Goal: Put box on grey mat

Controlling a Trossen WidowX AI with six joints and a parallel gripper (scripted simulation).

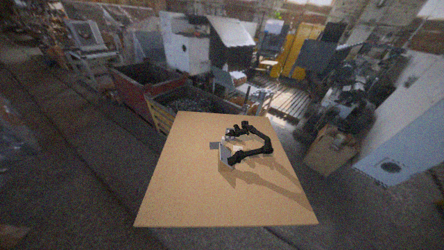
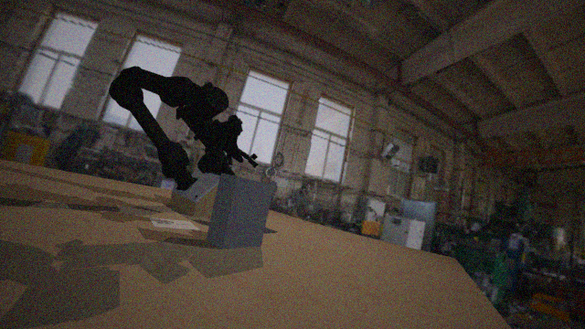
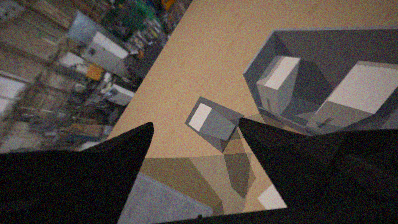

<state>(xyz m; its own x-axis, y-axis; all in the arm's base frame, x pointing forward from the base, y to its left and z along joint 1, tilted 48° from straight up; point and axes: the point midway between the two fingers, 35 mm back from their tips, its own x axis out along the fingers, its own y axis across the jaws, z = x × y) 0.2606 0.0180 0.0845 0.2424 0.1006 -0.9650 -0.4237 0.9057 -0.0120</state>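
Observation:
The grey bin [image 2: 239,212] [image 3: 345,40] holds two pale boxes in the wrist view, a narrower one [image 3: 280,82] and a wider one [image 3: 362,87]. No reach code is readable. The grey mat [image 1: 214,145] [image 3: 220,111] lies near the bin. A third pale box [image 3: 200,117] appears at the mat, with a white face and probably a shaded side; whether it is upright, or its print faces up, I cannot tell. My gripper [image 3: 197,124] is open and empty, tilted, above and beside the bin. In the wrist view its right finger hides the bin's lower edge.
The arm's base plate [image 1: 224,153] [image 2: 196,193] [image 3: 162,202] stands close to the mat. A flat white card [image 1: 237,148] [image 2: 174,224] [image 3: 271,197] lies on the wooden table [image 1: 194,194] between base and bin. Arm shadows cross the table.

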